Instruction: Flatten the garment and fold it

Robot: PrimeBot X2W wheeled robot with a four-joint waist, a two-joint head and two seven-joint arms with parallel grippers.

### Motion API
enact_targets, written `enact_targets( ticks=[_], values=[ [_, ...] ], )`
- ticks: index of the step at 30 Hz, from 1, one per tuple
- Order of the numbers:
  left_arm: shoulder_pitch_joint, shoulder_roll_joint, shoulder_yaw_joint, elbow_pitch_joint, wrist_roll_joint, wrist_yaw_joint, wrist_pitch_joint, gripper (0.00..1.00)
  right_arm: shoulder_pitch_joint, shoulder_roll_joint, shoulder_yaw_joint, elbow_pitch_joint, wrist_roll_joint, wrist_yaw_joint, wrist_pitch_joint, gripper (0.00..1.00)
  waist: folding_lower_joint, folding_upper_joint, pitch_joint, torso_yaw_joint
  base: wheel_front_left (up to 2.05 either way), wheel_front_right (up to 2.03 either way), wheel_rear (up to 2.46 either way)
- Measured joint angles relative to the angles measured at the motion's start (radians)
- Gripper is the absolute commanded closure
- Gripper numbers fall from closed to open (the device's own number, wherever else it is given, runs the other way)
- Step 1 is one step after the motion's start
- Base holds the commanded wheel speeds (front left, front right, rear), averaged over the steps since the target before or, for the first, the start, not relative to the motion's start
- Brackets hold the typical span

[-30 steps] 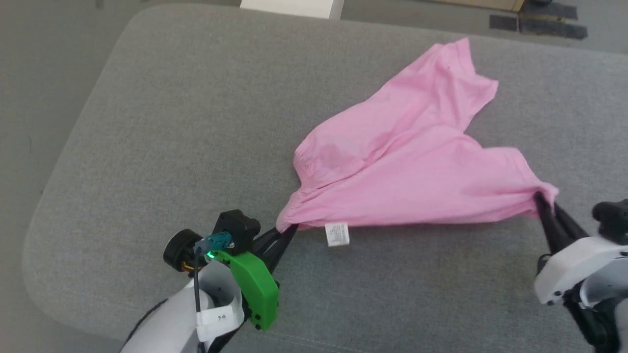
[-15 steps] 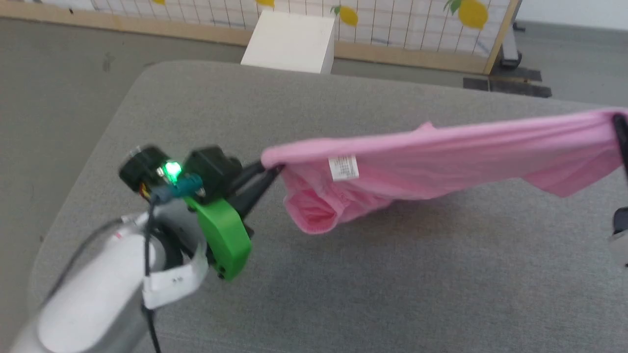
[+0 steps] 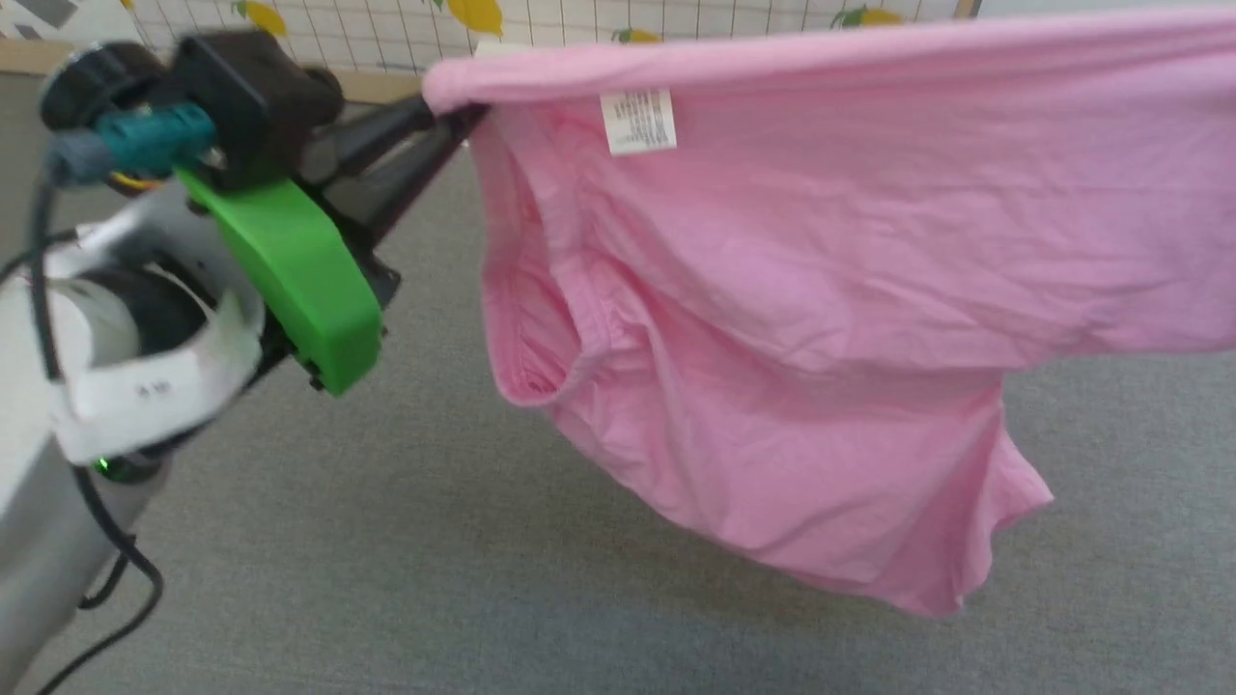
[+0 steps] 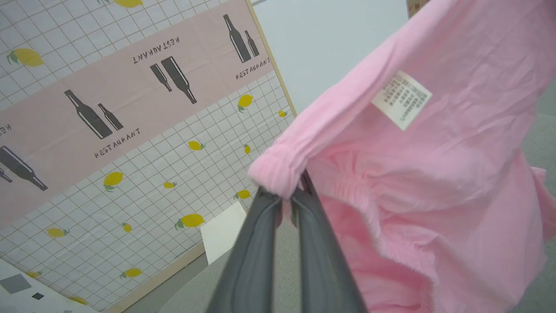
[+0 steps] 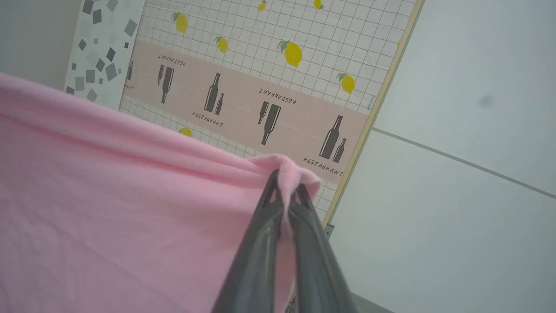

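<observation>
The light pink garment (image 3: 792, 319) hangs in the air above the grey cushion, its side edge stretched taut along the top, the elastic band hanging down at the left end. A small white label (image 3: 637, 121) is sewn just under the taut edge. My left gripper (image 3: 454, 111) is shut on the band's upper end, which bunches over the fingertips in the left wrist view, gripper (image 4: 284, 195), garment (image 4: 434, 187), label (image 4: 402, 100). My right gripper (image 5: 284, 182) is shut on the other end of the garment (image 5: 108, 208). The lower hem droops toward the cushion at the right.
The grey cushioned surface (image 3: 386, 579) lies under the garment. Behind it stands a gridded panel with lemons and bottle prints (image 4: 108, 130), a white box (image 4: 221, 230) at its foot, and a pale wall (image 5: 456, 174).
Both grippers have lifted the garment off the cushion and raised it high, side edge stretched between them. The head camera has tilted up, so the whole picture has shifted.
</observation>
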Motion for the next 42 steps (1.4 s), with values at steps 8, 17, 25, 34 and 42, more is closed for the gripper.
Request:
enact_targets(
  ticks=[8,17,25,34,42],
  values=[
    [-0.165,0.041,-0.004,0.06,-0.1,-0.001,0.049,1.0,-0.266,-0.09,0.129,0.092,-0.011,0.0,0.051,1.0,0.0,0.0,0.125,-0.02,0.0,0.0,0.0],
    [-0.601,0.076,-0.118,0.27,-0.11,-0.001,-0.003,1.0,-0.808,-0.075,0.31,0.392,-0.094,0.0,-0.009,1.0,0.0001,0.0,0.344,-0.052,0.0,0.0,0.0],
    [-0.931,0.014,-0.226,0.556,-0.111,-0.001,-0.161,1.0,-1.13,0.081,0.322,0.701,-0.244,0.0,-0.16,1.0,0.0005,0.0,0.524,-0.086,0.0,0.0,0.0],
    [-1.015,-0.049,-0.354,0.743,-0.132,-0.001,-0.334,1.0,-1.178,0.181,0.276,0.874,-0.33,0.0,-0.287,1.0,0.0004,0.0,0.653,-0.112,0.0,0.0,0.0],
    [-0.802,-0.093,-0.494,0.788,-0.18,-0.001,-0.44,1.0,-0.929,0.215,0.275,0.9,-0.309,0.0,-0.351,1.0,0.0003,0.0,0.656,-0.104,0.0,0.0,0.0]
  ],
)
